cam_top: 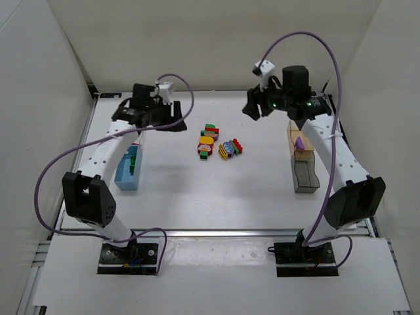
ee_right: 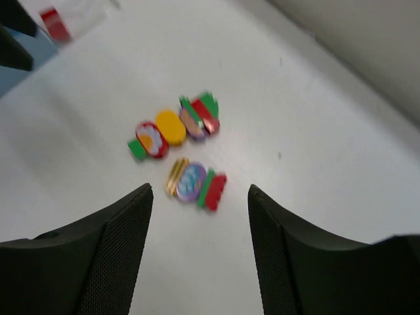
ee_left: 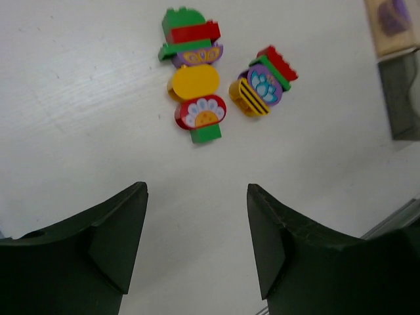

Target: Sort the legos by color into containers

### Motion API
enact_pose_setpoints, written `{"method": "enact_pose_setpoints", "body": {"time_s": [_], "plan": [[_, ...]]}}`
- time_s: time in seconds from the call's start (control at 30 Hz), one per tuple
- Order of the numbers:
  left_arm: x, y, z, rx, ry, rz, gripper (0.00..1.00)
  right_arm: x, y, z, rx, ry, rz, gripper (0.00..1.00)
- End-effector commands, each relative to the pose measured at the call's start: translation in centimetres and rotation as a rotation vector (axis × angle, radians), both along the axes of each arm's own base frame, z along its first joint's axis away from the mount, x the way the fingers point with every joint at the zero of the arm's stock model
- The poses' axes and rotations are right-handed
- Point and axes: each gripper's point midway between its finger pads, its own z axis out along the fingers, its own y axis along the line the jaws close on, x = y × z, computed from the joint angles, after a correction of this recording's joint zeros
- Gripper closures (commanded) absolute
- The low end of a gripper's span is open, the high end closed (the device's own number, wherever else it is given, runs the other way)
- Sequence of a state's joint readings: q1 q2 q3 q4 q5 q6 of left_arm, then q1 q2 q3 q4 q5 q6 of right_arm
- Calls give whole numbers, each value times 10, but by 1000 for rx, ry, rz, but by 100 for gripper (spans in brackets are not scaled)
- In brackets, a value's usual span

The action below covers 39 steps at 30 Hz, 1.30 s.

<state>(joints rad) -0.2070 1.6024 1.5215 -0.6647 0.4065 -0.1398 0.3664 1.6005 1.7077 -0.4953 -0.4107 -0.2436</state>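
Approach step: my left gripper (ee_left: pixel 197 190) and right gripper (ee_right: pixel 200 190) hang half-parted, empty. Legos (cam_top: pixel 218 146) clustered mid-table, containers (cam_top: pixel 126 178) at the sides. Next, probably: drop onto one stack, pinch.

Looks like a robotics lab test cell rather than a home or a shop. Closed in on three sides by plain white panels (cam_top: pixel 39 79) around a white table (cam_top: pixel 197 197). Fitted with a left arm (cam_top: pixel 108 147) and a right arm (cam_top: pixel 331 147), bolted on black base plates (cam_top: pixel 128 257) just beside an aluminium rail (cam_top: pixel 210 231), with loose purple cables (cam_top: pixel 49 167) looping in the open
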Motion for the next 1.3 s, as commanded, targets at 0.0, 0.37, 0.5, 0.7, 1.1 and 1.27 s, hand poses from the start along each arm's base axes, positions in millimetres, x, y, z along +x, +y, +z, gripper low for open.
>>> {"method": "enact_pose_setpoints", "body": {"time_s": [0.0, 0.37, 0.5, 0.7, 1.1, 1.27], "plan": [[-19, -6, -26, 164, 32, 71, 28, -21, -50, -41, -96, 139, -120, 36], [-47, -68, -79, 190, 111, 96, 29, -58, -95, -53, -50, 188, -313, 35], [-43, -75, -102, 206, 127, 121, 27, -63, -102, -52, -39, 192, -331, 35], [-30, -88, -122, 224, 133, 122, 22, -63, -119, -48, -34, 200, -374, 35], [-13, -112, -157, 252, 149, 77, 23, -69, -138, -46, -18, 212, -418, 35], [-2, -117, -172, 284, 148, 73, 23, -73, -141, -49, -11, 227, -425, 35]]}}
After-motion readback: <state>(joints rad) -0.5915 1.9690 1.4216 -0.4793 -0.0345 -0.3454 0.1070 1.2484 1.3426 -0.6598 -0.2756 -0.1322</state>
